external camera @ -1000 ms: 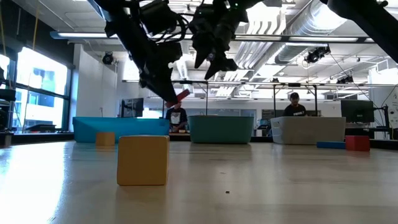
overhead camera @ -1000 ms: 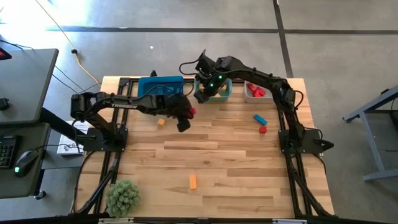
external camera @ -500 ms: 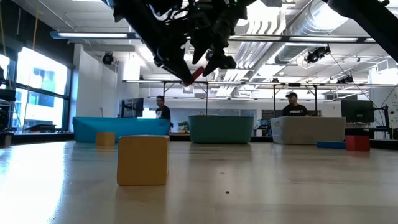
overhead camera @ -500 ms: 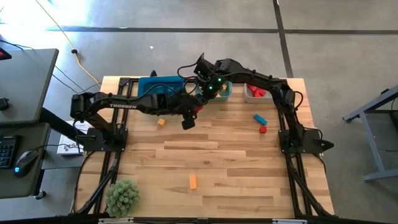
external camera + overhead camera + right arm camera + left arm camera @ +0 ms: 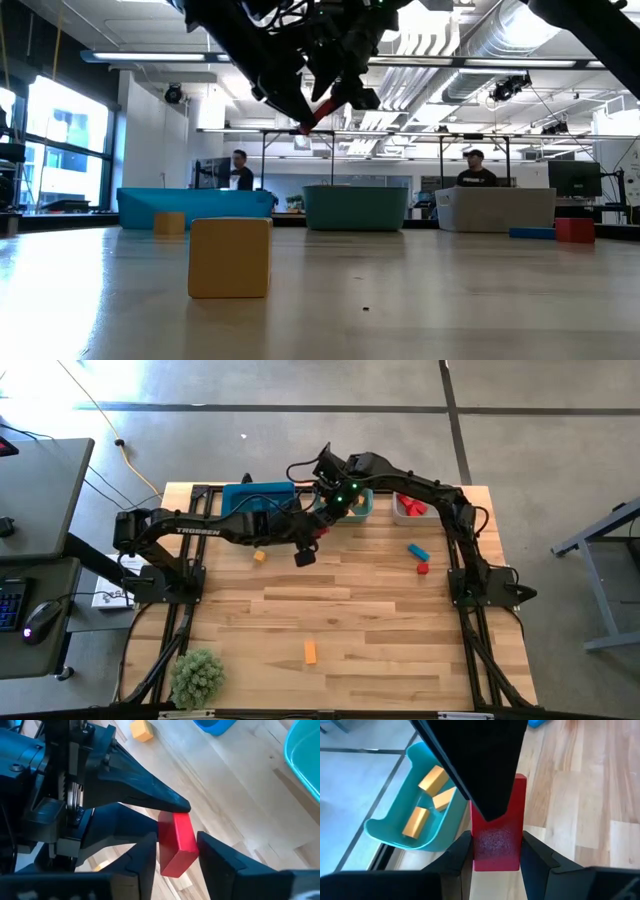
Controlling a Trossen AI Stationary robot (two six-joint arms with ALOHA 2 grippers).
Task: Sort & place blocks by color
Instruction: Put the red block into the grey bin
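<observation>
We are seeing the left claw (image 5: 492, 851) pinching a red bar block (image 5: 496, 836) in the air above the desk (image 5: 380, 610), beside the teal bin (image 5: 395, 827), while the right claw (image 5: 175, 857) is straddling its other end, not visibly pressed tight.

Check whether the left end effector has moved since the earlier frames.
Yes. The left end effector, holding the red rectangular block, moved rightward toward the teal plastic bin in the high view.
</observation>
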